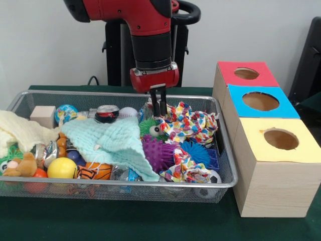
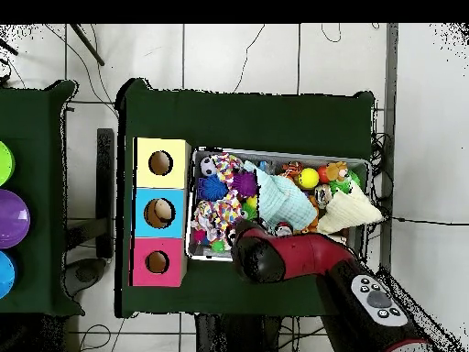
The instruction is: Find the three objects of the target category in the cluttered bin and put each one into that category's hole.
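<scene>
The wire mesh bin stands on the green table, full of clutter. My gripper points straight down at the bin's back right. It looks shut, with its tips at the edge of a patterned cloth. I see nothing between the tips. A clear creased bottle with a blue label lies against the bin's front wall, partly under a mint cloth. The other bottles are hidden. The blue box's hole is right of the bin. From overhead the hole shows something pale inside, and the arm hides the gripper.
A red-topped box and a yellow-topped box flank the blue one. The bin also holds a purple spiky ball, a drink can, a wooden block, a yellow ball and a cream cloth.
</scene>
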